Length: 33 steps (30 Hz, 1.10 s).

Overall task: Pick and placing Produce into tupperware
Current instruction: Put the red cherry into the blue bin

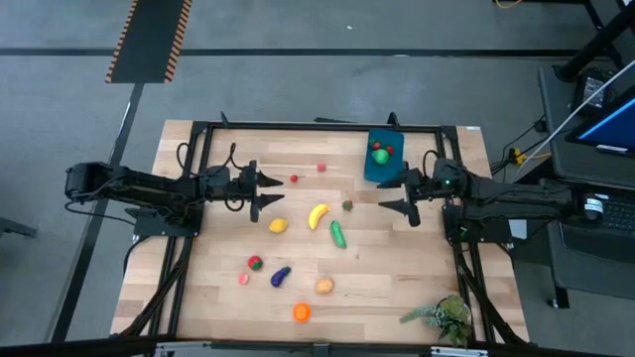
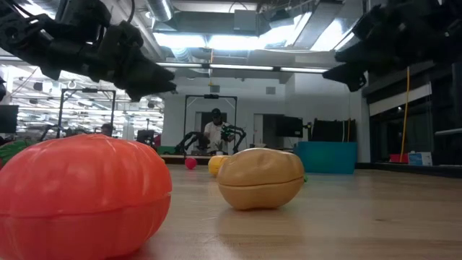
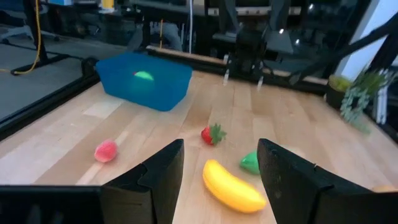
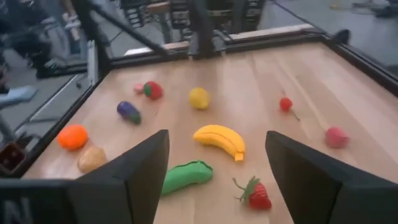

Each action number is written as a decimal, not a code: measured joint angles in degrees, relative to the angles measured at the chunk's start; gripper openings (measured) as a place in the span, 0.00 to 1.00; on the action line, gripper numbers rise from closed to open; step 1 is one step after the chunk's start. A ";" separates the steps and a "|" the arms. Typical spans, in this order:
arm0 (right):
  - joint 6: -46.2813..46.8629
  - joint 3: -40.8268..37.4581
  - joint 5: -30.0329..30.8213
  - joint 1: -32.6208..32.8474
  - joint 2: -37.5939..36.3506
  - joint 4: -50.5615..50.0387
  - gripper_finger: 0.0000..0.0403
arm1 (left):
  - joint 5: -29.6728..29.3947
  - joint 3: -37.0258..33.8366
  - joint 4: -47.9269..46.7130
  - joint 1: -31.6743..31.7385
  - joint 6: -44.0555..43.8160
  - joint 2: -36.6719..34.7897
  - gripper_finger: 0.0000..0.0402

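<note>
Wooden worktop (image 1: pixel 397 288) carries the curved yellow toy banana (image 1: pixel 317 215) between both open, empty grippers, left gripper (image 1: pixel 266 192) marginally nearer than right gripper (image 1: pixel 392 198) (long axis slanting across their facing line), blue rectangular plastic tupperware (image 1: pixel 382 157) beside the right.

Lighting is even and bright across the desk (image 1: pixel 397 288) in the high view; shadows under the produce are short and soft. In the low view, ceiling light panels (image 2: pixel 216 40) glare strongly and both arms read as dark silhouettes against them. The orange pumpkin-shaped toy (image 2: pixel 79 191), nearest the lens, is soft and out of focus; the tan piece (image 2: pixel 260 177) behind it is sharper. In the left wrist view, the plant sprig (image 3: pixel 360 93) is smeared by blur, and the blue container (image 3: pixel 146 81) is slightly soft. The right wrist view is clear around the banana (image 4: pixel 221 140), softer beyond the desk.
</note>
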 joint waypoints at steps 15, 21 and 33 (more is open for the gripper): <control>-3.17 0.00 0.05 3.08 4.70 0.83 0.43 | -1.47 0.02 0.78 -8.63 -0.15 0.00 0.43; -3.05 0.00 0.07 3.08 6.83 3.45 0.42 | -6.20 0.25 0.14 -9.19 -0.14 0.00 0.40; -4.70 0.04 4.21 3.03 11.09 9.98 0.42 | -8.57 17.25 -28.95 -1.33 4.63 8.87 0.41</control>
